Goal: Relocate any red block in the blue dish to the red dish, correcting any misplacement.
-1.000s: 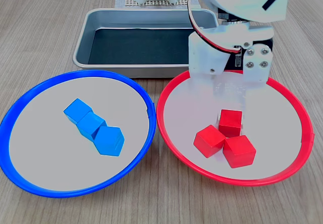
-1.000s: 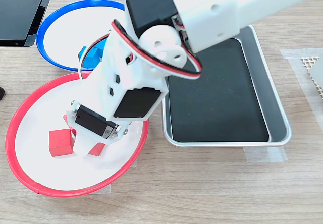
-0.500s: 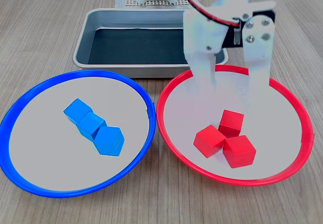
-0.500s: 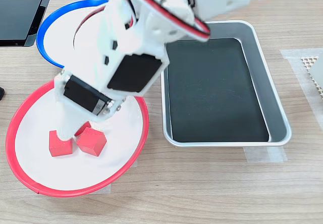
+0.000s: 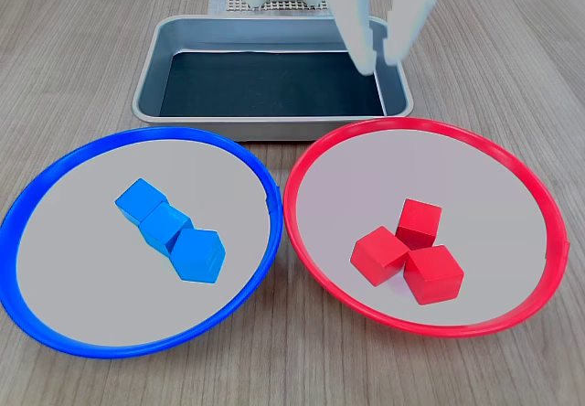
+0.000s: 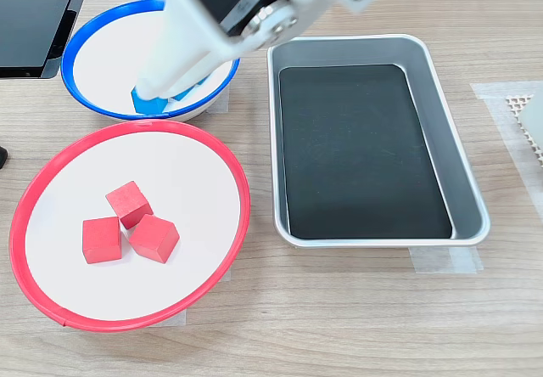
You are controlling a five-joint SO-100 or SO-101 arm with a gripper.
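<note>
Hovering with fingers spread, nothing held: gripper [image 5: 379,45] over tray's [image 5: 151,77] near rim, red blocks [image 5: 409,251] sitting in red dish [image 5: 302,164], none showing in blue dish [image 5: 55,164].

Lab bench: taped tray [image 6: 467,182], wood tabletop [image 6: 339,326]
</note>
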